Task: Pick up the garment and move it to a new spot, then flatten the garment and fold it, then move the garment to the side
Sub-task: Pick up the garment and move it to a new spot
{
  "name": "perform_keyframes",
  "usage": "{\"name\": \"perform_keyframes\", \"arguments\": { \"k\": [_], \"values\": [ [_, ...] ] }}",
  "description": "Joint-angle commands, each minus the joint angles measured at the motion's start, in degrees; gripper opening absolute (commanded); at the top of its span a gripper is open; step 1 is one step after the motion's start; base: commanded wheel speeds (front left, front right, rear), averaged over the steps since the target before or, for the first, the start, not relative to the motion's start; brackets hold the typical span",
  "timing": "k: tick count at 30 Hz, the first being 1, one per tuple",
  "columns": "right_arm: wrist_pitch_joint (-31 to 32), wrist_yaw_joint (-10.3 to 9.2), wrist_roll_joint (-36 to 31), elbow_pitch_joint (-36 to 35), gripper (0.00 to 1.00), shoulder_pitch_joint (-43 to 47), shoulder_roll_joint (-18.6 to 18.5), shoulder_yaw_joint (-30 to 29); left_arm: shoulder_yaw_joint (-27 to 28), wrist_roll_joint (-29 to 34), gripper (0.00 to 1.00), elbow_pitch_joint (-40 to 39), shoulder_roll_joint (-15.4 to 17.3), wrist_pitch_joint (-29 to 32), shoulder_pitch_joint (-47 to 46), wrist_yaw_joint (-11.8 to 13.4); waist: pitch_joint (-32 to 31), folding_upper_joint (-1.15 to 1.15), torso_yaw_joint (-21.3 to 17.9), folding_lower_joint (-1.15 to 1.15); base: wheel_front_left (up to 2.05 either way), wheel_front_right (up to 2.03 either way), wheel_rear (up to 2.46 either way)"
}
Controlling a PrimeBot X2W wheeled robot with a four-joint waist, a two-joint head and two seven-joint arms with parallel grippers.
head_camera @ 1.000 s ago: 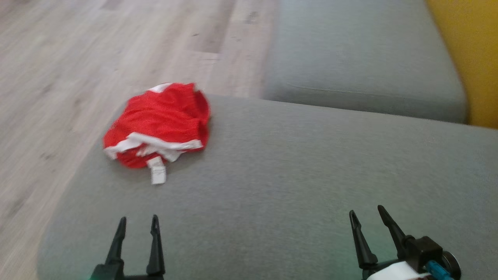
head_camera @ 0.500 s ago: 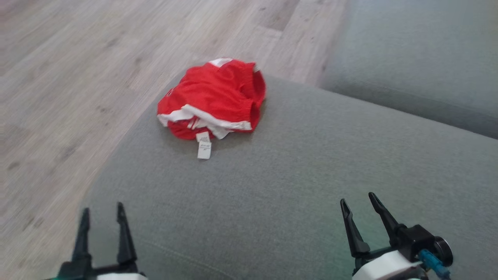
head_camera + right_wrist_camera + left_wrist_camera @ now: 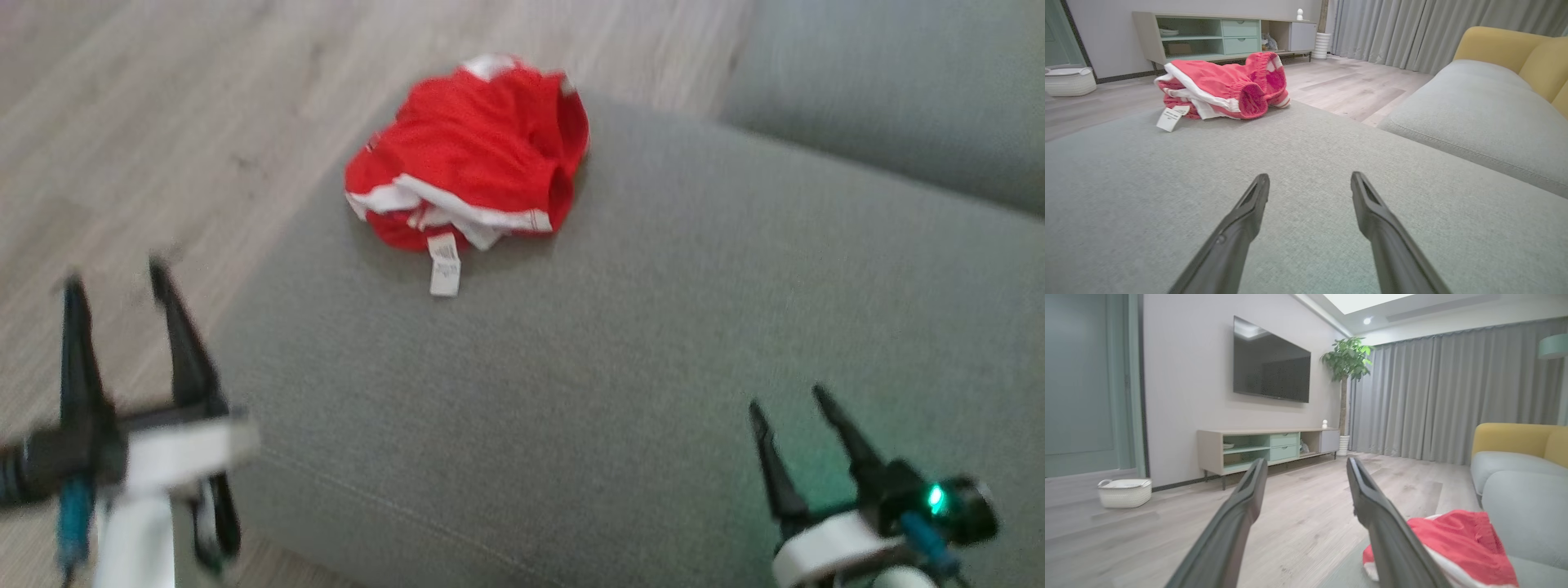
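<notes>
Left claw point(image 3: 114, 273) has risen beside the sofa cushion point(image 3: 653, 343), jaws wide and empty; right claw point(image 3: 787, 398) hangs low over it, equally open. I see the garment point(image 3: 473, 155) crumpled at the cushion's far corner, untouched, so my reach is only starting.

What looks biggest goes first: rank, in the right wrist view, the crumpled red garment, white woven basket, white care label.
1. crumpled red garment
2. white woven basket, farther off and cropped, so unsure
3. white care label
</notes>
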Motion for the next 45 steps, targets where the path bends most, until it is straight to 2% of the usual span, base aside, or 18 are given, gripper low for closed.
{"name": "perform_keyframes", "arguments": {
  "k": [1,5,8,9,14,20,26,27,28,29,33,37,41,45],
  "values": [
    [-0.79,0.43,-0.97,-2.58,1.00,-4.08,-1.47,0.41,1.73,0.07,1.00,-1.34,0.16,-0.29,-6.40,-0.97,5.57,0.00,-1.29,0.00,0.00,0.00,0.00],
    [-0.79,0.43,-2.05,-3.99,1.00,-6.29,-4.22,-1.25,0.44,0.32,1.00,5.47,0.86,-0.29,-16.41,-3.96,10.79,0.00,-1.36,0.00,0.00,0.00,0.00],
    [-0.79,0.43,-2.51,-4.94,1.00,-7.65,-6.48,-1.81,-0.85,0.10,1.00,15.88,1.73,-0.25,-24.79,-6.03,14.36,0.00,-1.52,0.00,0.00,0.00,0.00],
    [-0.79,0.43,-2.51,-4.94,1.00,-7.65,-6.48,-1.81,-0.85,0.10,1.00,15.88,1.73,-0.25,-24.79,-6.03,14.36,0.00,-1.52,0.00,0.00,0.00,0.00],
    [-0.79,0.43,-2.75,-6.38,1.00,-10.61,-9.81,-1.83,-3.01,-1.76,1.00,36.30,3.46,4.30,-41.09,-9.75,20.13,0.00,-3.40,0.00,0.00,0.00,0.00],
    [-0.79,0.43,-2.98,-7.32,1.00,-12.39,-11.21,-1.93,-3.99,-4.33,1.00,50.32,4.41,7.14,-50.41,-11.44,24.30,0.00,-5.62,0.00,0.00,0.00,0.00],
    [-0.79,0.43,-2.89,-8.03,1.00,-13.68,-11.74,-2.93,-4.94,-4.91,1.00,59.91,5.45,6.91,-54.41,-11.77,27.37,0.00,-7.17,0.00,0.00,0.00,0.00],
    [-0.79,0.43,-2.89,-8.09,1.00,-13.80,-11.69,-3.06,-5.24,-4.82,0.91,61.00,5.46,6.51,-54.76,-11.80,27.61,0.00,-7.28,0.00,0.00,0.00,0.00],
    [-0.79,0.43,-2.89,-8.12,1.00,-13.90,-11.59,-3.20,-5.48,-4.74,0.33,61.81,5.52,5.74,-55.14,-11.82,27.78,0.00,-7.34,0.00,0.00,0.00,0.00],
    [-0.79,0.43,-2.92,-8.12,1.00,-14.01,-11.46,-3.23,-5.94,-4.56,0.00,62.45,5.56,4.88,-55.48,-11.88,27.86,0.00,-7.43,0.00,0.00,0.00,0.00],
    [-0.79,0.43,-2.72,-7.36,1.00,-14.71,-10.33,-2.77,-8.14,-3.64,0.00,62.61,6.15,1.34,-56.91,-12.08,26.57,0.00,-7.89,0.00,0.00,0.00,0.00],
    [-0.79,0.43,-2.03,-6.17,1.00,-15.10,-7.95,-1.15,-10.62,-1.49,0.00,60.01,8.03,-0.08,-58.16,-12.13,22.41,0.00,-9.45,0.00,0.00,0.00,0.00],
    [-0.79,0.43,-1.24,-4.91,1.00,-14.85,-5.21,0.54,-12.52,0.09,0.00,54.28,9.68,-0.25,-59.63,-12.17,16.83,0.00,-12.48,0.00,0.00,0.00,0.00],
    [-0.79,0.43,-0.08,-4.03,1.00,-14.02,-2.71,1.50,-15.15,0.99,0.00,48.02,10.75,-0.27,-61.07,-12.20,11.02,0.00,-17.34,0.00,0.00,0.00,0.00]
  ]
}}
